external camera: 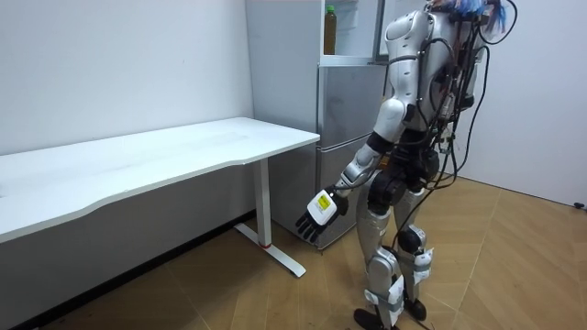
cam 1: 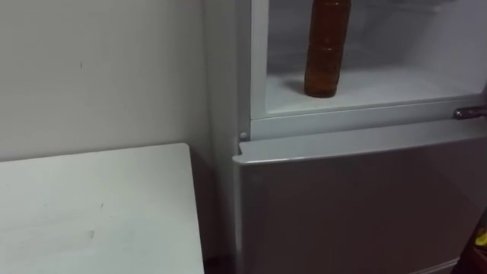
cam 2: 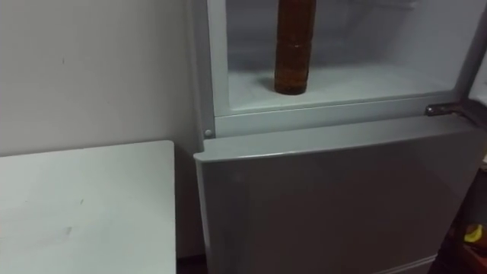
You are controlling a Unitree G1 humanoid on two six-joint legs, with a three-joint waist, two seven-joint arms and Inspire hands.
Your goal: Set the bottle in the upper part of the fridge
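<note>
Pale wall [cam 1: 99, 68] is the background left of the fridge [cam 1: 358, 205] in the eye views. From my head camera I'm looking at the fridge front. The lower door [cam 1: 342, 228] is closed, and the upper compartment [cam 1: 426, 46] above it is open. The brown bottle [cam 1: 327, 49] stands upright on the white shelf [cam 1: 396, 87] of that compartment. It is toward the fridge's left inner wall but not touching it, and its top is cut off at the frame edge. A metal hinge [cam 1: 470, 113] sits at the fridge's right edge, between the two compartments. The white table [cam 1: 91, 205] lies left of the fridge, its corner near the fridge's side with a narrow dark gap between.

Room view: I have the robot standing upright on the wood floor [external camera: 514, 266], just in front of the fridge and facing it. The left hand [external camera: 319, 213] hangs low in front of the fridge's lower door, lower than the tabletop. Its fingers [external camera: 305, 229] are loose, slightly bent, pointing down and holding nothing. The bottle shows a green cap [external camera: 329, 9] and stands upright in the upper compartment at the fridge's top. The table runs from the fridge's side toward the room view's left, along the wall.
</note>
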